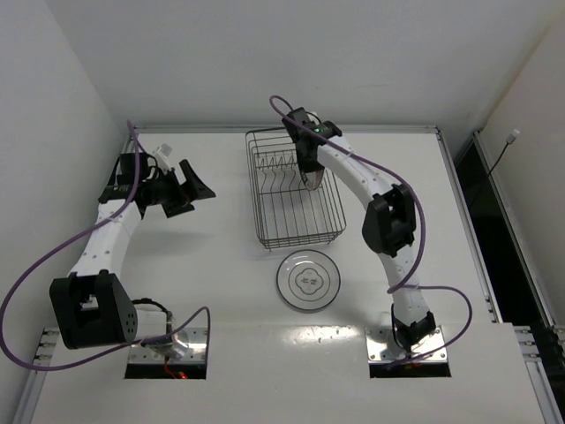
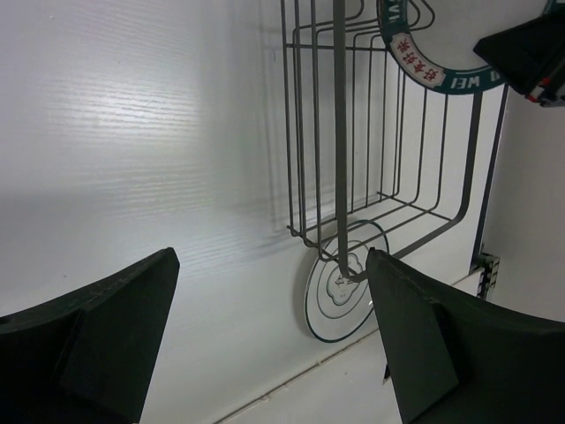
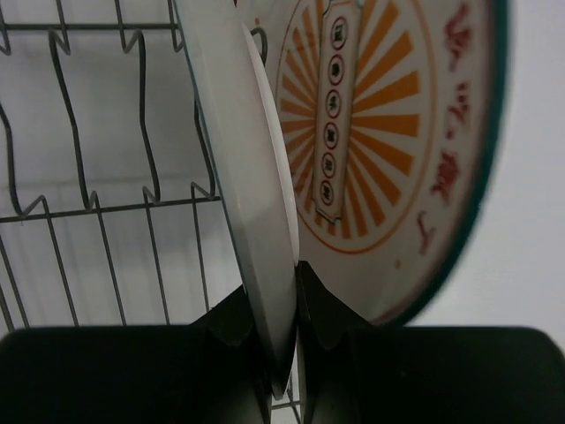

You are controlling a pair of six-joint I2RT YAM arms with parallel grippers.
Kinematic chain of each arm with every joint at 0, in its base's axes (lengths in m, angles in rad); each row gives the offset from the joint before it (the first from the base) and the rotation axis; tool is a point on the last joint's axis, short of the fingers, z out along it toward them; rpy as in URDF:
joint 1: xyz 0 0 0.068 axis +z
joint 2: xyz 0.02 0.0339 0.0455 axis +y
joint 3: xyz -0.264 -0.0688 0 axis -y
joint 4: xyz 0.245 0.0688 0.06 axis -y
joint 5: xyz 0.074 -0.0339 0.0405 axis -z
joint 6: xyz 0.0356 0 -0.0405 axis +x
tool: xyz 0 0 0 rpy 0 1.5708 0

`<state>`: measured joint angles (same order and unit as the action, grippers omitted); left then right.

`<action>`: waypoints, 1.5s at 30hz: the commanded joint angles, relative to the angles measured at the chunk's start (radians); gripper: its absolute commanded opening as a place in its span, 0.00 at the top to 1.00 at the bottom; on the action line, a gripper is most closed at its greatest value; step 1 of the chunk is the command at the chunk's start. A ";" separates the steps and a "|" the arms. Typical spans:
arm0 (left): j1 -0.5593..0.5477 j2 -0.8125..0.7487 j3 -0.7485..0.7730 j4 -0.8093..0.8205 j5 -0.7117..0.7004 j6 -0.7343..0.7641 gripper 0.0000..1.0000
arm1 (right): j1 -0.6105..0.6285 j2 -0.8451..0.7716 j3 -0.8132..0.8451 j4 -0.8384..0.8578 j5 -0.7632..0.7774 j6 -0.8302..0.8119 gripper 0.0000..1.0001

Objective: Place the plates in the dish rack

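The dish rack stands at the table's back middle. My right gripper reaches down into it, shut on the rim of a white plate held upright and edge-on among the prongs; its face is hidden. Just beside it stands a plate with an orange sunburst centre and teal rim. A teal-banded plate shows in the rack in the left wrist view. A plate with a thin dark ring lies flat in front of the rack. My left gripper hovers open and empty, left of the rack.
White walls close in at the back and left. A dark gap runs along the table's right edge. Purple cables loop from both arms. A seam crosses the table near the arm bases.
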<state>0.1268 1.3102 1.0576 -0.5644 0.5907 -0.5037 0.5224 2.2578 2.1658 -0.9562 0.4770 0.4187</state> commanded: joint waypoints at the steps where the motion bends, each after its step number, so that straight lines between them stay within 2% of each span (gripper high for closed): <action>1: 0.019 -0.003 0.027 -0.011 0.021 0.022 0.15 | -0.004 0.043 0.069 -0.006 -0.027 0.040 1.00; 5: 0.028 -0.003 0.018 -0.022 0.031 0.031 0.15 | -0.022 0.055 0.078 -0.015 -0.121 0.060 0.98; 7: 0.028 -0.003 0.018 -0.032 0.040 0.031 0.15 | -0.022 0.036 0.078 -0.015 -0.138 0.069 0.91; 8: 0.028 -0.003 0.018 -0.032 0.040 0.031 0.13 | -0.033 0.005 0.078 -0.024 -0.152 0.069 0.83; 11: 0.028 -0.003 -0.001 -0.032 0.040 0.040 0.13 | -0.044 -0.056 0.087 -0.047 -0.176 0.069 0.69; 15: 0.028 -0.003 -0.010 0.006 0.058 0.022 0.13 | -0.064 -0.210 0.046 -0.117 -0.199 0.049 0.61; 17: 0.028 -0.003 -0.022 0.023 0.058 0.011 0.13 | -0.064 -0.350 -0.009 -0.130 -0.221 0.040 0.59; 19: 0.028 0.006 -0.033 0.037 0.058 -0.010 0.13 | -0.087 -0.470 -0.159 -0.118 -0.293 0.040 0.54; 20: 0.028 0.006 -0.033 0.052 0.058 -0.010 0.13 | -0.096 -0.598 -0.281 -0.092 -0.322 0.063 0.51; 21: 0.037 0.006 -0.042 0.052 0.069 -0.019 0.13 | -0.122 -0.665 -0.350 -0.072 -0.407 0.077 0.46; 22: 0.037 0.006 -0.042 0.064 0.069 -0.033 0.13 | -0.139 -0.728 -0.500 -0.049 -0.461 0.110 0.46; 23: 0.037 0.006 -0.042 0.078 0.069 -0.033 0.13 | -0.159 -0.785 -0.580 -0.029 -0.521 0.129 0.44; 24: 0.037 0.015 -0.051 0.078 0.078 -0.044 0.13 | -0.198 -0.887 -0.665 0.009 -0.652 0.147 0.44; 25: 0.037 0.015 -0.051 0.102 0.078 -0.059 0.13 | -0.222 -0.932 -0.755 0.036 -0.722 0.166 0.44; 26: 0.037 0.015 -0.062 0.103 0.078 -0.059 0.13 | -0.243 -0.973 -0.949 0.068 -0.789 0.181 0.44; 28: 0.037 0.015 -0.073 0.126 0.087 -0.072 0.13 | -0.309 -1.065 -1.140 0.178 -0.961 0.224 0.44; 29: 0.037 0.015 -0.083 0.141 0.087 -0.085 0.13 | -0.330 -1.081 -1.317 0.232 -1.026 0.241 0.44; 30: 0.037 0.015 -0.084 0.150 0.098 -0.099 0.13 | -0.350 -1.081 -1.390 0.319 -1.139 0.253 0.44; 31: 0.037 0.015 -0.096 0.168 0.112 -0.114 0.13 | -0.379 -1.072 -1.502 0.362 -1.178 0.268 0.44; 34: 0.037 0.015 -0.123 0.190 0.136 -0.130 0.13 | -0.394 -1.028 -1.607 0.457 -1.233 0.255 0.44; 40: 0.037 0.006 -0.146 0.201 0.147 -0.139 0.13 | -0.360 -0.819 -1.629 0.534 -1.200 0.197 0.44; 45: 0.046 0.006 -0.179 0.210 0.147 -0.139 0.13 | -0.337 -0.706 -1.562 0.545 -1.149 0.175 0.60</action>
<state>0.1539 1.3277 0.8993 -0.3927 0.7151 -0.6338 0.1806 1.5131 0.5430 -0.4843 -0.6621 0.6216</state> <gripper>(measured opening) 0.865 0.429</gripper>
